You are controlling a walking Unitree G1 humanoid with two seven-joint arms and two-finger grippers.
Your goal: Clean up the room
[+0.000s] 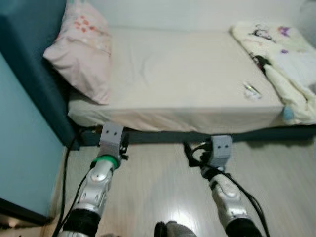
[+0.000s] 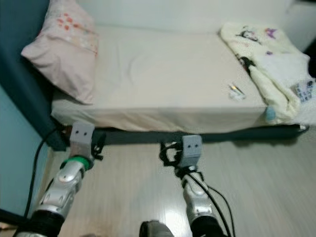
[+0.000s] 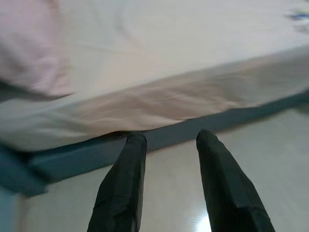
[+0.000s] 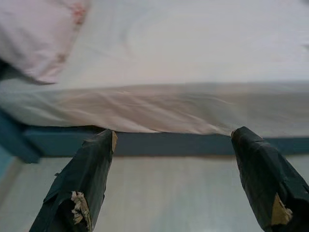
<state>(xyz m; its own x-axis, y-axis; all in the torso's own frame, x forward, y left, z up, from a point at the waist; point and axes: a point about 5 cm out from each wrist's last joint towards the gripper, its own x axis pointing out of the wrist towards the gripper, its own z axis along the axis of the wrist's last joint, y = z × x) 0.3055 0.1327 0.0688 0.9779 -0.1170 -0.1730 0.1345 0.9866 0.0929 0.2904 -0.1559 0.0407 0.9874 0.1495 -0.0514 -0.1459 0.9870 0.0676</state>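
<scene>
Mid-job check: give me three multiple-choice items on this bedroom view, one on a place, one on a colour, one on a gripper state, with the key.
1. Where is the pillow?
A. on the floor
B. on the bed's left end, by the headboard
C. on the blanket

2. What colour is the bed frame?
A. dark teal
B. white
C. red

3. How is the right gripper?
A. shut on the wrapper
B. shut, holding nothing
C. open, holding nothing

Key: B, it lies on the sheet at the left end; A, a teal strip shows under the mattress; C, its fingers stand wide apart over the floor.
</scene>
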